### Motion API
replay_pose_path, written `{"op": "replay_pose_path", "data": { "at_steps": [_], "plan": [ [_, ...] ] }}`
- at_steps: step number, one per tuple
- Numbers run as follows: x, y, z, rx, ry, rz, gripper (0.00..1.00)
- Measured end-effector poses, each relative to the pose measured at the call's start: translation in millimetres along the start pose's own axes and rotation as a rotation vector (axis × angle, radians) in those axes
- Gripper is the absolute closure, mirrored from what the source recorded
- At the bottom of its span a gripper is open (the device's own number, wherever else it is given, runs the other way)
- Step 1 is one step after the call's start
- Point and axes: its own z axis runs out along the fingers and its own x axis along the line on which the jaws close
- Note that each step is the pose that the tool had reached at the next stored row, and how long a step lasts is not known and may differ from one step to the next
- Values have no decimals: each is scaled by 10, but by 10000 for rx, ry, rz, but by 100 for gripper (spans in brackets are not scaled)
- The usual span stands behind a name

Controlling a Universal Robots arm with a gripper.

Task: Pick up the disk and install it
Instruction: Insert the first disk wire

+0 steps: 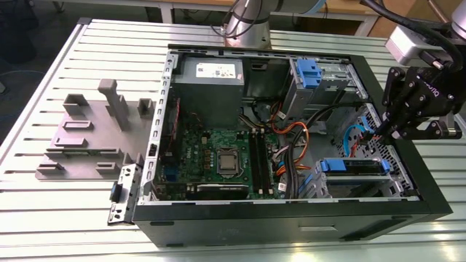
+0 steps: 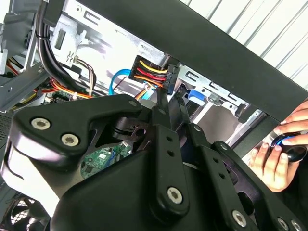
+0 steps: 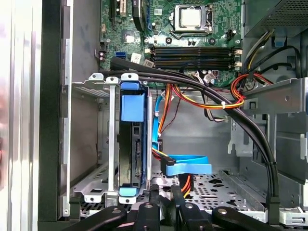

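Judging the blue-railed silver metal disk (image 3: 131,144) in its grey bay rigid, dense, shock-sensitive: grip the rails; black hand (image 1: 389,134) holding a cable connector.

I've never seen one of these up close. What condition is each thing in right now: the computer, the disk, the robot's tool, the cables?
Computer case: lying on its side, side panel off, insides exposed.
Disk: seated edge-up in the metal bay, blue tab showing.
Tool: over the case's edge on the exterior view's right, holding a black cable connector.
Cables: loose, draped across the case interior.
Hand: resting outside the case.
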Motion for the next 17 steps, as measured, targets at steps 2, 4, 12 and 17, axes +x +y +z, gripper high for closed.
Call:
{"op": "replay_pose_path", "data": {
  "at_steps": [2, 4, 12, 17],
  "plan": [
    [-1, 0, -1, 1, 32, 1, 76],
    [-4, 0, 0, 0, 72, 2, 76],
    [-12, 0, 14, 0, 79, 1, 76],
    [-15, 0, 26, 0, 79, 1, 76]
  ]
}}
